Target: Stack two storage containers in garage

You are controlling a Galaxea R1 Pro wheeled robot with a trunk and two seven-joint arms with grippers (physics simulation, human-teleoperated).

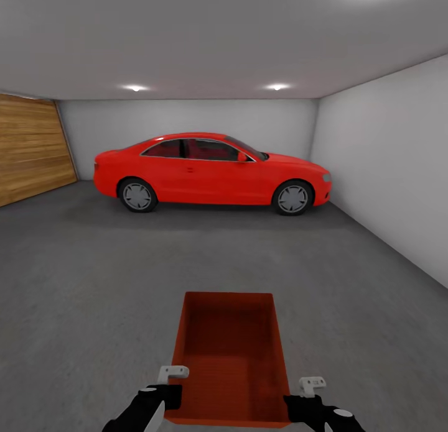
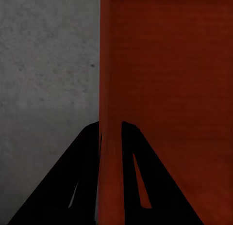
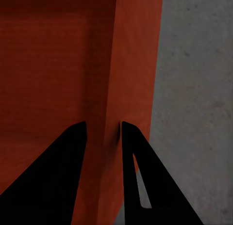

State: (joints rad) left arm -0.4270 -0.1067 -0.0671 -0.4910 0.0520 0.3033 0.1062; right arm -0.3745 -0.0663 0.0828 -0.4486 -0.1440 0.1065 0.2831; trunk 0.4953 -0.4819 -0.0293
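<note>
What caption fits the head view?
Both grippers, left and right, hold an orange-red container over the garage floor, red car ahead.

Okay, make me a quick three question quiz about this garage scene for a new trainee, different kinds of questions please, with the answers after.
1. True or false: both grippers clamp walls of the storage container.
2. What stands at the far wall? A) red car B) bicycle C) shelf
3. Fill in: the wood-panelled door is on the robot's ____ side.

Key:
1. True: left gripper and right gripper each straddle a side wall.
2. A, the red car.
3. Left, the wood-panelled door.
</note>
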